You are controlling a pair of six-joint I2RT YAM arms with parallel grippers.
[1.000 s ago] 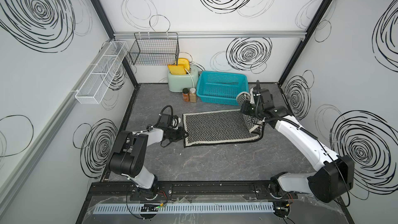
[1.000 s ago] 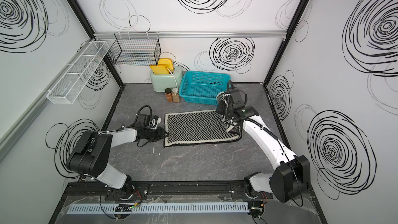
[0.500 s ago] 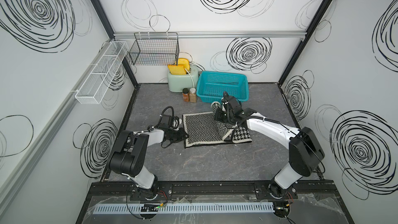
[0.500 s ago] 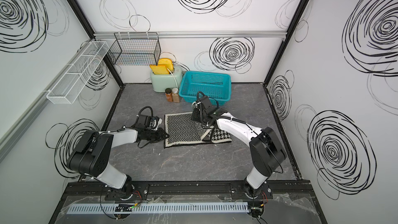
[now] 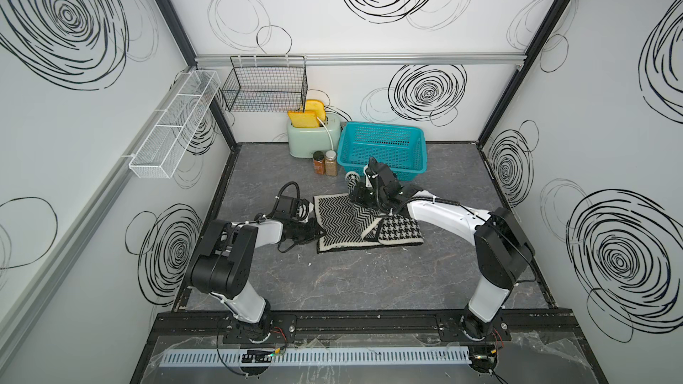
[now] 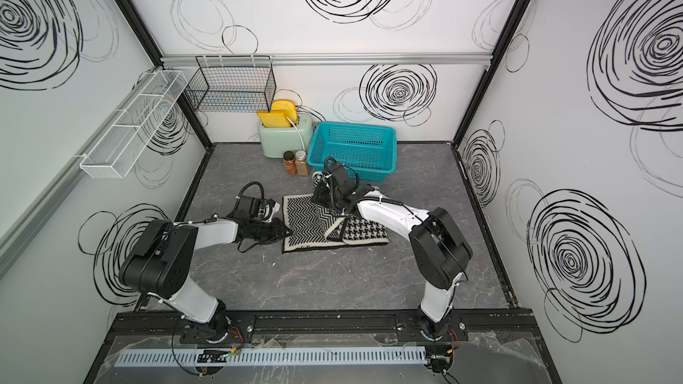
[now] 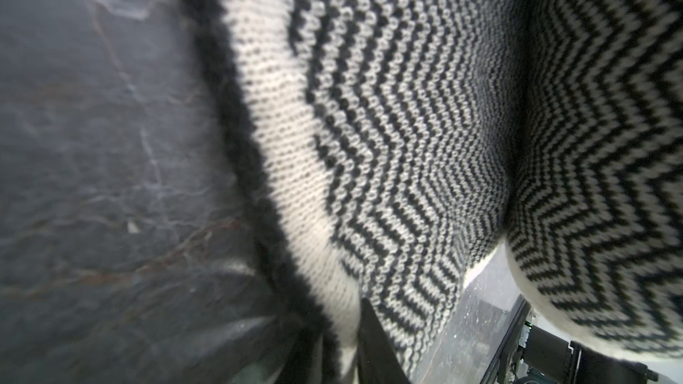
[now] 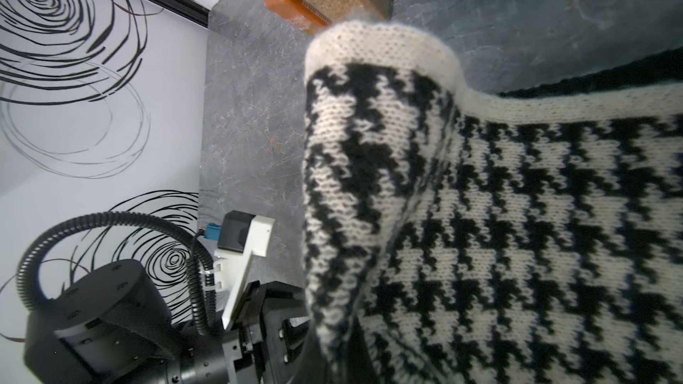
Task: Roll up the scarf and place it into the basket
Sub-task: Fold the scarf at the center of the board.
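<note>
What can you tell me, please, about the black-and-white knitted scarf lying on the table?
The black-and-white knitted scarf looks soft and woolly, with zigzag chevron on one face, houndstooth on the other, and white and black edging. It lies on the dark grey marbled tabletop, partly folded: its right end is turned over, houndstooth up. The right gripper pinches a far corner in its jaws, raised off the table; the left gripper holds the left edge. It is not yet rolled.

Both arms inward; left hand (image 5: pixel 318 232) low and flat, right hand (image 5: pixel 354 195) clamped.
</note>
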